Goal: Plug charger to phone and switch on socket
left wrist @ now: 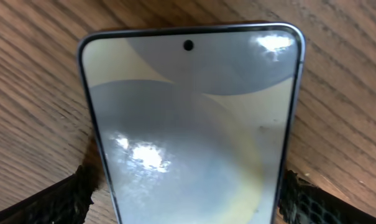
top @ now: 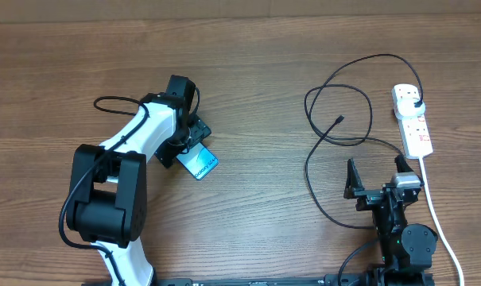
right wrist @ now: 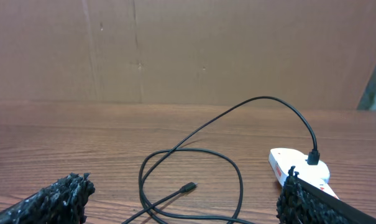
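1. Phone [top: 200, 164], overhead view: a short line of small dark text sits near one short end of the cyan screen. It reads "Galaxy S24"; whether anything follows that is too small to read.
2. Phone [left wrist: 194, 124], left wrist view: glare and pale shapes only, with no legible characters.
3. Socket [top: 413, 119], overhead view: small red marks beside the outlets, not legible.
4. Socket [right wrist: 299, 167], right wrist view: nothing readable.

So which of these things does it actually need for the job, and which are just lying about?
Needed: phone, black charger cable, white power strip.
Just there: wooden table, brown board behind it.
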